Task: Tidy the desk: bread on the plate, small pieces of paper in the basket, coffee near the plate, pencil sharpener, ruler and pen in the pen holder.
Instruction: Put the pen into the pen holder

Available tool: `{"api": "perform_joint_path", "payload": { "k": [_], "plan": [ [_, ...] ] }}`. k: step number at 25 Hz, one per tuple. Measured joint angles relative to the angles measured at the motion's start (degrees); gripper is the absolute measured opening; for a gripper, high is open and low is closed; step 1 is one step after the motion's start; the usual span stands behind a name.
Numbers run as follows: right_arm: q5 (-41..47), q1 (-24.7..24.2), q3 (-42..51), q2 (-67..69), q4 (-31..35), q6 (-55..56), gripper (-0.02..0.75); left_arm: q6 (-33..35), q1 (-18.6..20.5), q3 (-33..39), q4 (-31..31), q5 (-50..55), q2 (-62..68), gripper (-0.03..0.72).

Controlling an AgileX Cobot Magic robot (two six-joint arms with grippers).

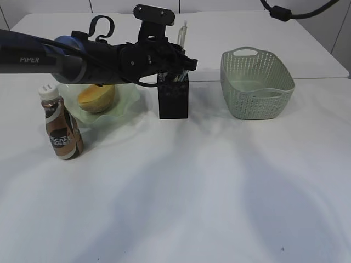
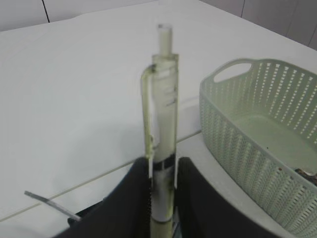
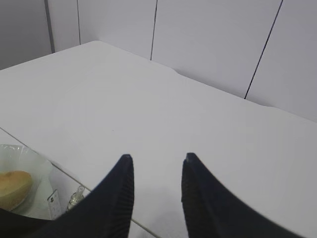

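White table [image 1: 181, 192]; left pincer [image 2: 163, 198] loosely around the upright pen [image 2: 164, 124], holder [image 1: 173, 97] right below; right pincer [image 3: 154, 163] apart, empty

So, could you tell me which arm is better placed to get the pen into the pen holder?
Left. Its gripper has the pen upright between its fingers, right above the pen holder. The right gripper is open with nothing in it, up over bare desk.
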Motion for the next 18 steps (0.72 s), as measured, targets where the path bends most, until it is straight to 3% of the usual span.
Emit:
{"api": "perform_joint_path", "payload": {
  "k": [10, 18],
  "plan": [
    [0.0, 0.0, 0.0, 0.0, 0.0, 0.0, 0.277, 0.0, 0.0, 0.0, 0.0, 0.1, 0.0, 0.232],
    [0.0, 0.0, 0.0, 0.0, 0.0, 0.0, 0.277, 0.0, 0.0, 0.0, 0.0, 1.3, 0.0, 0.238]
  ]
}}
